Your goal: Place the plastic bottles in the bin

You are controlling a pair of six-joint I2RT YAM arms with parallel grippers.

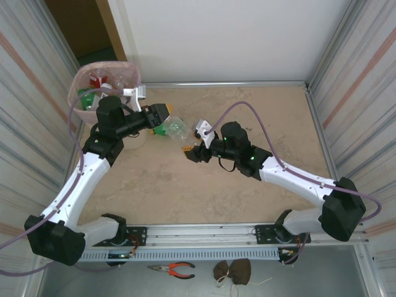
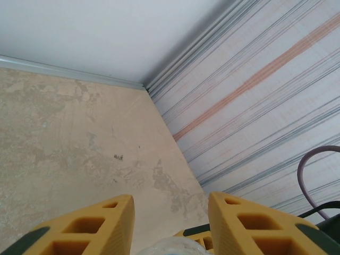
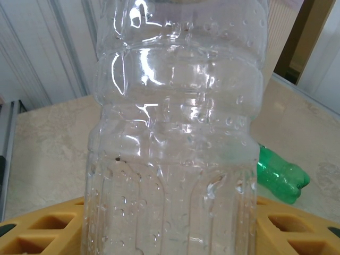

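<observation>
Right pincer (image 1: 188,150) clenched on a clear bottle (image 3: 175,133); left pincer (image 2: 170,204) unclear.
Mid-bench (image 1: 247,105), my right pincer grasps the clear bottle, with a green bottle (image 3: 279,175) lying just beyond. Something clear (image 2: 170,247) sits between my left pincer's jaws, near the bin (image 1: 74,83); gripped or not, I can't tell. Several bottles (image 1: 98,80) lie in the bin.

Surroundings: table, enclosure, stray items at the near edge.
Beige mottled table (image 1: 247,111), bounded by pale striped side walls (image 1: 365,68) and a white back wall (image 1: 223,37). Aluminium rail (image 1: 204,232) along the near edge. Below it on a grey ledge: red-handled pliers (image 1: 172,268), with a brown fabric item (image 1: 233,270) near their right.
</observation>
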